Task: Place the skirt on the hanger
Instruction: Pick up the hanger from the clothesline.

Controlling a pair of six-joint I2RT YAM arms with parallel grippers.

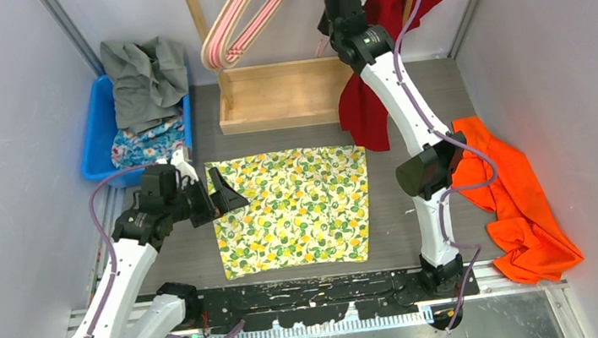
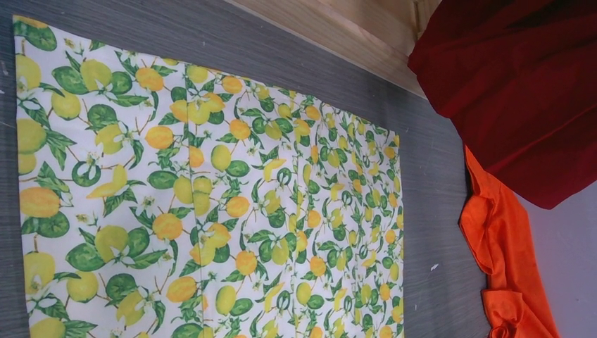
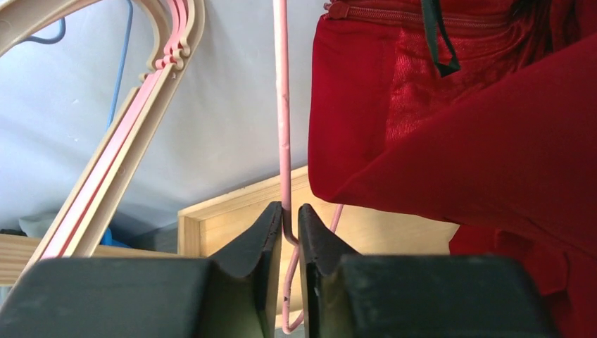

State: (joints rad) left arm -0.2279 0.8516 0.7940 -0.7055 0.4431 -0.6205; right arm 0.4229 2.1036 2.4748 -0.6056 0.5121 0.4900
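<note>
Right gripper [image 3: 290, 215] clamps the pink hanger [image 3: 283, 105], top cut off, beside the red skirt [image 3: 457, 155] at the far edge; left gripper [image 1: 231, 199] open

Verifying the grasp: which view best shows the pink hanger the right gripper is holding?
Right wrist: the pink hanger sits pinched in the right gripper. In top external only a little of it shows near the red skirt; left wrist misses it.

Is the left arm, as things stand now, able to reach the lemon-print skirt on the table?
Probably yes. The left gripper is at the left edge of the lemon-print skirt, which lies flat and uncovered; the red garment only hangs near its far right corner.
</note>
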